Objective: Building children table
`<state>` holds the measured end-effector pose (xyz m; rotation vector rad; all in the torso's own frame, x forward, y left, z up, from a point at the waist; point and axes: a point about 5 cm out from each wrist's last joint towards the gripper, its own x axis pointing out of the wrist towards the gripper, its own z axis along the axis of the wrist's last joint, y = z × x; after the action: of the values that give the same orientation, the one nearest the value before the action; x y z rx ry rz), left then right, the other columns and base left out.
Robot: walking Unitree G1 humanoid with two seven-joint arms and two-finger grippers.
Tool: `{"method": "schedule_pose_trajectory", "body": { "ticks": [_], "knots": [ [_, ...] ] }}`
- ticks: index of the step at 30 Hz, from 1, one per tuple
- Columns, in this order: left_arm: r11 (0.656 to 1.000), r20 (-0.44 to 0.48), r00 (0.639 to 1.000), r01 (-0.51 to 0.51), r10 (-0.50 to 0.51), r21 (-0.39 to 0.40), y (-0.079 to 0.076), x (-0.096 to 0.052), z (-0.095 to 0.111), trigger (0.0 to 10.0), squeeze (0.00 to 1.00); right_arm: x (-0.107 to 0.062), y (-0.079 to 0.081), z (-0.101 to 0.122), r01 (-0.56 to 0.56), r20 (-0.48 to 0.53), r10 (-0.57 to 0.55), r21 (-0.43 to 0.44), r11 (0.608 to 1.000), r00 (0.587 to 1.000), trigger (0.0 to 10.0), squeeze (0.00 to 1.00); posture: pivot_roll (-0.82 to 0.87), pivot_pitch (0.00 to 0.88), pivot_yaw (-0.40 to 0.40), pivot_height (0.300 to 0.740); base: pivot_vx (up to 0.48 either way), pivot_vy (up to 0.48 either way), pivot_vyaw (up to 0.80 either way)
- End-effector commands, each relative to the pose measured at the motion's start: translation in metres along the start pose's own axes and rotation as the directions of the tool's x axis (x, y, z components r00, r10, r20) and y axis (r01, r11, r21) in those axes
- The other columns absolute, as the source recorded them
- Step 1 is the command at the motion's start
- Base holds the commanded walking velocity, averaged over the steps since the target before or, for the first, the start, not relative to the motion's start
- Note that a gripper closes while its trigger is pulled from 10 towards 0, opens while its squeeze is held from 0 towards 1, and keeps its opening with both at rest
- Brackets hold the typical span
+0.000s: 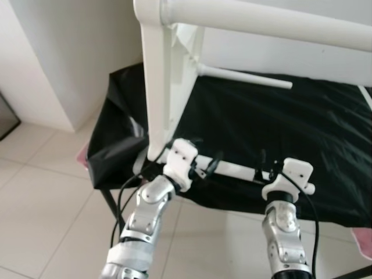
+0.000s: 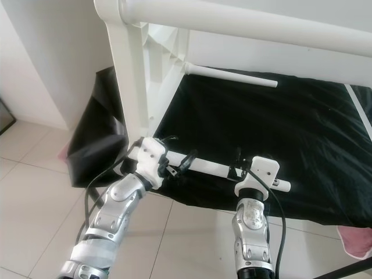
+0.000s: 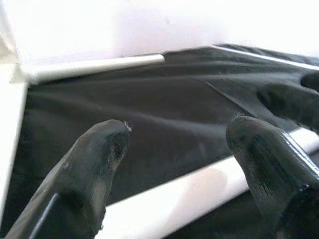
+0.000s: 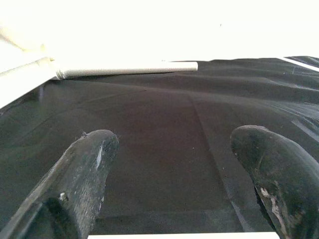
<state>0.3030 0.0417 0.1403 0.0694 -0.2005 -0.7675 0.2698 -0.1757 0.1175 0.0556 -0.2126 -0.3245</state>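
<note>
A white table frame [image 1: 168, 75] is seen standing on a surface covered with black cloth [image 1: 279, 128], with one upright leg at the near left corner and a broad top rail across the top of the view; a second white leg [image 1: 247, 77] sticks out horizontally further back. A white rod [image 2: 209, 167], a table leg, lies along the near edge of the cloth, set at the foot of the upright leg. Both arms are brought to this rod: the left gripper [image 3: 174, 149] is placed near its left end and the right gripper [image 4: 174, 164] near its right end. In the wrist views the fingers of each gripper are spread wide along the rod, which runs across beneath them, and nothing is held yet. The step in hand is judged to be the seizing of the rod. To do it well, the fingers should be turned and lowered until the rod is centred between them, then closed at the same time so that the rod is not knocked out of place. The rod should be kept level, and the cables near the left wrist should be kept clear of the frame
</note>
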Motion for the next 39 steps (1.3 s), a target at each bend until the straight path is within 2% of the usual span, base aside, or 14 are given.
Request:
{"method": "schedule_pose_trajectory", "body": {
  "ticks": [1,6,12,18,22,30,35,39],
  "knots": [
    [0.962,0.012,0.962,-0.272,0.272,0.012,0.014,0.003,0.002,10.0,0.0,0.0,0.004,-0.003,0.001,-0.017,-0.001,-0.002,1.0,1.0,10.0,0.0,0.02,0.003,-0.019,0.74,0.0,0.0,0.0],
    [0.955,-0.018,0.955,-0.297,0.297,0.016,0.02,0.002,-0.002,10.0,0.0,0.003,0.009,-0.004,-0.018,-0.018,0.018,-0.032,0.999,1.0,10.0,0.0,0.01,0.002,-0.018,0.74,0.0,0.0,0.0],
    [0.945,0.009,0.945,-0.326,0.326,-0.006,0.021,0.006,0.004,10.0,0.0,0.006,0.014,0.001,-0.044,-0.001,0.044,-0.039,0.998,0.999,10.0,0.0,0.0,0.021,-0.03,0.74,0.0,0.0,0.0],
    [0.938,0.003,0.938,-0.345,0.346,-0.032,0.022,0.002,0.003,10.0,0.0,0.0,0.016,0.002,-0.036,0.0,0.036,-0.033,0.999,0.999,10.0,0.0,-0.03,0.054,-0.008,0.74,0.0,0.0,0.0],
    [0.934,-0.034,0.935,-0.354,0.353,-0.038,0.02,-0.004,-0.006,10.0,0.0,-0.01,0.013,-0.002,0.001,-0.028,-0.002,-0.048,0.999,1.0,10.0,0.0,-0.05,0.089,0.022,0.74,0.0,0.0,0.0],
    [0.926,-0.031,0.926,-0.377,0.376,-0.04,0.022,-0.003,-0.004,10.0,0.0,-0.013,0.015,-0.002,0.009,-0.046,-0.011,-0.059,0.998,0.999,10.0,0.0,-0.05,0.092,0.022,0.74,0.0,0.0,0.0],
    [0.934,-0.026,0.933,-0.358,0.358,-0.004,0.023,-0.006,-0.005,10.0,0.0,-0.012,0.022,0.003,-0.056,-0.003,0.056,-0.081,0.995,0.998,10.0,0.0,-0.03,0.075,0.021,0.74,0.0,0.0,0.0],
    [0.959,-0.016,0.959,-0.284,0.284,0.003,0.019,-0.006,-0.002,10.0,0.0,-0.006,0.024,0.005,-0.112,0.001,0.113,-0.087,0.99,0.994,10.0,0.0,0.01,0.052,-0.013,0.74,0.0,0.0,0.0]
  ]
}}
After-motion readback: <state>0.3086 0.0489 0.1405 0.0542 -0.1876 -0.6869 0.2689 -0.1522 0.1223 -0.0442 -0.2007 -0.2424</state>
